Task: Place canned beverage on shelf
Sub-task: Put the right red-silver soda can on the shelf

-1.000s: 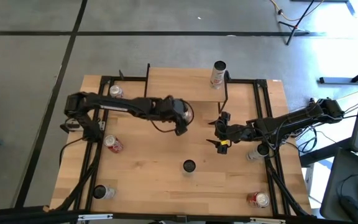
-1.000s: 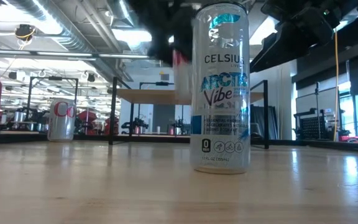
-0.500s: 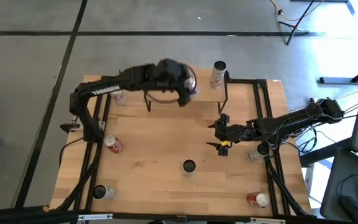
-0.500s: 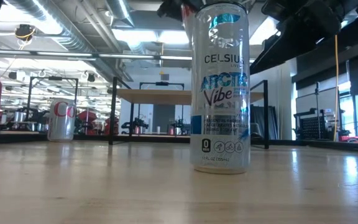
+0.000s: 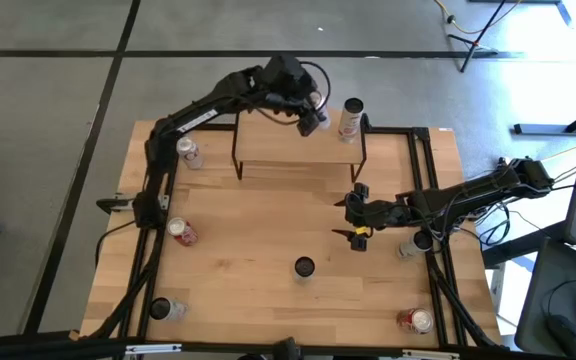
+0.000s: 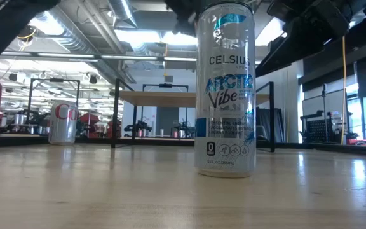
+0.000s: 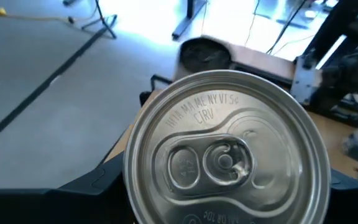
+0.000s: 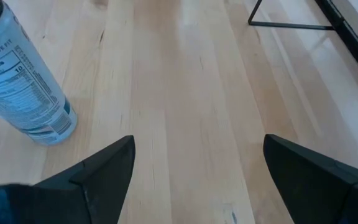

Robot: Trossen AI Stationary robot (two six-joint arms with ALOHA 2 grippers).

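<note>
Silver-topped beverage can (image 7: 225, 155) sits clamped between the left gripper's (image 5: 309, 112) dark fingers (image 7: 98, 180), held above the far right part of the light-wood, black-legged shelf (image 5: 268, 150), near a white can (image 5: 350, 118) standing at its right end. Right gripper (image 5: 354, 211) hovers over the wooden bench (image 5: 248, 260), fingers (image 8: 104, 168) apart, near a tall slim Celsius can (image 6: 225, 89).

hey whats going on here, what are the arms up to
The left gripper is clamped on a silver can and holds it above the far right part of the shelf, next to a can already standing at the shelf's right end. The right gripper waits open over the table's middle, near a tall Celsius can standing on the tabletop. More cans stand around the table's edges.
</note>
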